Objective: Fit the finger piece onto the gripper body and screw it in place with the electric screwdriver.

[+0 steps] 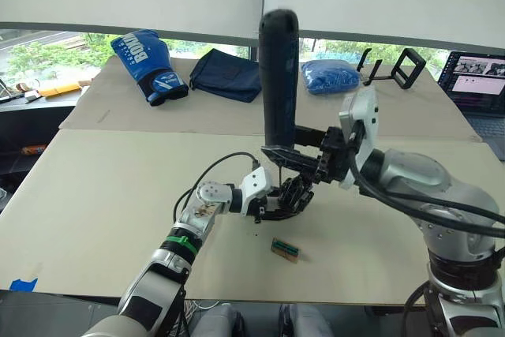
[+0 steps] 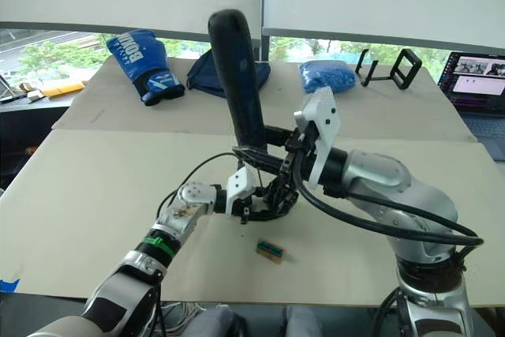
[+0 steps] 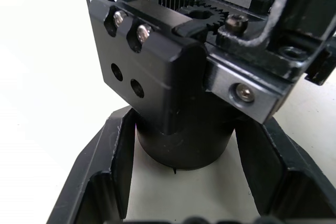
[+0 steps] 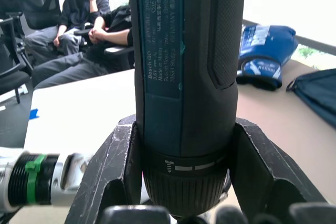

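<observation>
The electric screwdriver [image 1: 278,76] stands upright over the middle of the table, its dark handle clamped near the lower end by my right gripper [image 1: 304,159]. Its thin bit points down at the gripper body [image 1: 293,191]. That body is a chunky black block with silvery screws and a gear on top [image 3: 157,77]. It rests on the table, with my left gripper [image 1: 286,196] shut around its round base. The finger piece is hidden among the black parts. In the right wrist view both fingers press the screwdriver's collar [image 4: 184,177].
A small green-brown block [image 1: 285,249] lies near the front edge. At the back are a blue boxing glove [image 1: 148,55], a dark blue pouch [image 1: 227,73], a blue bag [image 1: 330,76], a black stand [image 1: 398,67] and a laptop [image 1: 480,84]. People [image 4: 79,19] sit beyond the table.
</observation>
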### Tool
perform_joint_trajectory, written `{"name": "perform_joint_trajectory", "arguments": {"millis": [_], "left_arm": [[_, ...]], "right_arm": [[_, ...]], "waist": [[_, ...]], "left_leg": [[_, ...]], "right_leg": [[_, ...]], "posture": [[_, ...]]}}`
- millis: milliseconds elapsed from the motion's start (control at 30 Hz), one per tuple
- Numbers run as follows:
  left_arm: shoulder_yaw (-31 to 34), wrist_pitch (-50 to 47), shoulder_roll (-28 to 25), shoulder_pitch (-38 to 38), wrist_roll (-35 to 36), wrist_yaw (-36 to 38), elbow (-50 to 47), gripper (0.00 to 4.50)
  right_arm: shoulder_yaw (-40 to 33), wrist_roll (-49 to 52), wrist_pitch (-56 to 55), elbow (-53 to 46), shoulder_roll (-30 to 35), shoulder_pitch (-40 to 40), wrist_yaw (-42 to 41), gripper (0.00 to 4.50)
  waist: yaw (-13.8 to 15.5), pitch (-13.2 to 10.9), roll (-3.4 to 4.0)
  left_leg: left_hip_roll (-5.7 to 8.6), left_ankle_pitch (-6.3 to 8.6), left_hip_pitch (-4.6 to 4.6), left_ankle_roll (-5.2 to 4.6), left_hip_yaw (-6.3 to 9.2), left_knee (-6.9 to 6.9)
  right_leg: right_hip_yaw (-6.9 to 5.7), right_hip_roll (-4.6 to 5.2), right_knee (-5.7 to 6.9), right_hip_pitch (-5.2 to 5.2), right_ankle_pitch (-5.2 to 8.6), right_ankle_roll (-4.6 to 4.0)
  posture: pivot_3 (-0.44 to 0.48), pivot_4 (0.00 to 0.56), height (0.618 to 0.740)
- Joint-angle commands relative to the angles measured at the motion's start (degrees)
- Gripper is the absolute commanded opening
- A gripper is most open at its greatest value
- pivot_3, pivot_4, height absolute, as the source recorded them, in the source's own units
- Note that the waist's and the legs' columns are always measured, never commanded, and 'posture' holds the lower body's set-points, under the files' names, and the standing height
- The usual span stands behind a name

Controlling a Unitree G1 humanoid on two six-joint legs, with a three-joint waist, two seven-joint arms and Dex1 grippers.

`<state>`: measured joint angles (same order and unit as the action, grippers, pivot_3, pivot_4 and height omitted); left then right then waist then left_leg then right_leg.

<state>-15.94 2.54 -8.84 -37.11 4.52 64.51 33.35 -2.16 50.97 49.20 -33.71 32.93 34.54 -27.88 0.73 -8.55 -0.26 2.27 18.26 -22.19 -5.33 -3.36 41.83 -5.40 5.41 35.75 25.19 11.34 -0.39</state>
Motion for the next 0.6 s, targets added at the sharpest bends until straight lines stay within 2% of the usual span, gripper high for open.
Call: {"name": "perform_joint_trajectory", "arguments": {"millis": [33,600], "left_arm": [[0.41,1.18,0.30,-0.34,1.09,0.20,-3.19,2.29],[0.29,1.54,0.54,-0.34,1.02,0.20,-2.90,2.29]], "right_arm": [[-3.46,4.50,1.61,-1.62,-0.63,3.52,3.12,1.90],[-2.01,1.33,-0.57,-3.20,1.51,-1.18,-0.16,1.90]], "waist": [[0.02,0.00,0.00],[0.03,0.00,0.00]], "left_leg": [[0.00,0.00,0.00,0.00,0.00,0.00],[0.00,0.00,-0.02,-0.01,0.00,0.00]], "right_leg": [[0.00,0.00,0.00,0.00,0.00,0.00],[0.00,0.00,0.00,0.00,0.00,0.00]], "posture": [[0.000,0.150,0.740],[0.000,0.150,0.740]]}}
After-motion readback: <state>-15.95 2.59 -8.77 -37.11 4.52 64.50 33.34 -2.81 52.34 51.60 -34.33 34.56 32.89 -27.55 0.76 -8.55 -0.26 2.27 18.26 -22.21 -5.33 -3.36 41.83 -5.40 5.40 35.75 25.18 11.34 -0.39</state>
